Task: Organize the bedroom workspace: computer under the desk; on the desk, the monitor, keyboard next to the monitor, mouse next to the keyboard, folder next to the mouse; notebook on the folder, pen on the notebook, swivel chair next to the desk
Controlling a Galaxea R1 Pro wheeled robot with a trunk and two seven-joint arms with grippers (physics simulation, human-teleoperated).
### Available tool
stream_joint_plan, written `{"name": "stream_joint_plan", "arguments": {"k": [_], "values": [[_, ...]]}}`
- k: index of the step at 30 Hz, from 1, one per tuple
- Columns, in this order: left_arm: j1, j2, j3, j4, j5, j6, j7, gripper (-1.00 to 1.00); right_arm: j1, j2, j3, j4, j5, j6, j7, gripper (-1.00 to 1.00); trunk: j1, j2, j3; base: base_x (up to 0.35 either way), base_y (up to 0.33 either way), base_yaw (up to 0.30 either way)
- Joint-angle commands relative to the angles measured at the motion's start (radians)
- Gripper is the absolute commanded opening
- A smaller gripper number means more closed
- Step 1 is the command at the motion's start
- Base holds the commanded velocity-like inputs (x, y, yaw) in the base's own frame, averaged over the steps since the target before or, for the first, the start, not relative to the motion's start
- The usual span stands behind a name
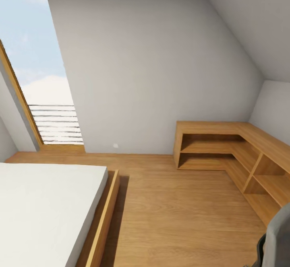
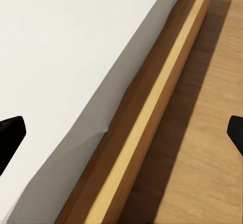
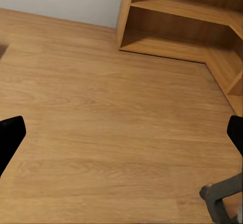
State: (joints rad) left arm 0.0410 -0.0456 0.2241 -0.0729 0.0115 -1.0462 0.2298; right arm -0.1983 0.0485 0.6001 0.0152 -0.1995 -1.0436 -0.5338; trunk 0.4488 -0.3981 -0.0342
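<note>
Left gripper (image 2: 121, 133): fingers spread wide, empty, above the bed's (image 1: 44, 206) wooden edge.
Right gripper (image 3: 121, 133): spread wide, empty, over bare wood floor (image 1: 177, 210).
Swivel chair (image 1: 278, 239): grey back beside the corner shelf unit (image 1: 241, 146).

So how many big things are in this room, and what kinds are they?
Bed: 1
Wooden corner shelf unit: 1
Window: 1
Swivel chair, just its grey edge in sight: 1
Total: 4
</note>
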Motion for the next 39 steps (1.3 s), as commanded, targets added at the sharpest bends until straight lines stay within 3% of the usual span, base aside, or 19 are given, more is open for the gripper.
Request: {"name": "stream_joint_plan", "arguments": {"k": [1,39], "values": [[0.0,0.0,0.001,-0.002,0.001,-0.001,0.0,1.0,-0.001,0.0,0.009,0.002,-0.008,-0.004,-0.002,1.0,0.001,-0.002,-0.002,0.327,0.0,0.0],[0.0,0.0,0.001,-0.002,0.001,-0.001,0.001,1.0,-0.001,-0.001,0.009,0.002,-0.008,-0.004,0.021,1.0,0.001,-0.002,-0.002,0.327,0.0,0.0]]}}
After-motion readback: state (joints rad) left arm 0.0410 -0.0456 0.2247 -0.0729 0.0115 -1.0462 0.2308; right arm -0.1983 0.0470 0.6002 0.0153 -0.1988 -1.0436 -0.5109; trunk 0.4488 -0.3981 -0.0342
